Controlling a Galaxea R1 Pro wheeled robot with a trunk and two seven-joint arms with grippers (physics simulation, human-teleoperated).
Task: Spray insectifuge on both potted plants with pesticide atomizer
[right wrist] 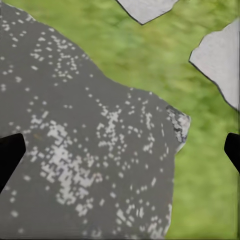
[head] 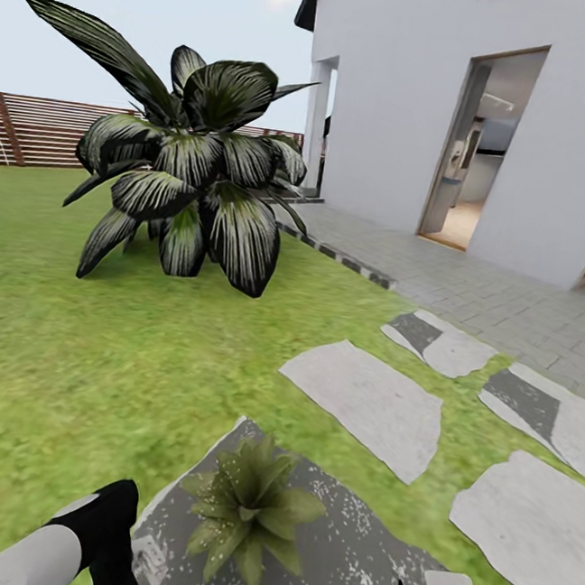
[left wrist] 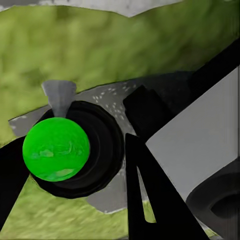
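Lawn (head: 95, 352) with pale stones (head: 366, 401) | plant (head: 250, 506) on grey slab (head: 361, 564) | house (head: 529, 129) ahead | left gripper (left wrist: 75, 165) clamps atomizer (left wrist: 56, 149) | right gripper (right wrist: 120, 150) spread.

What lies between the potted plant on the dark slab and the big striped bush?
In the head view, bare lawn separates the potted plant from the bush; nothing stands there.
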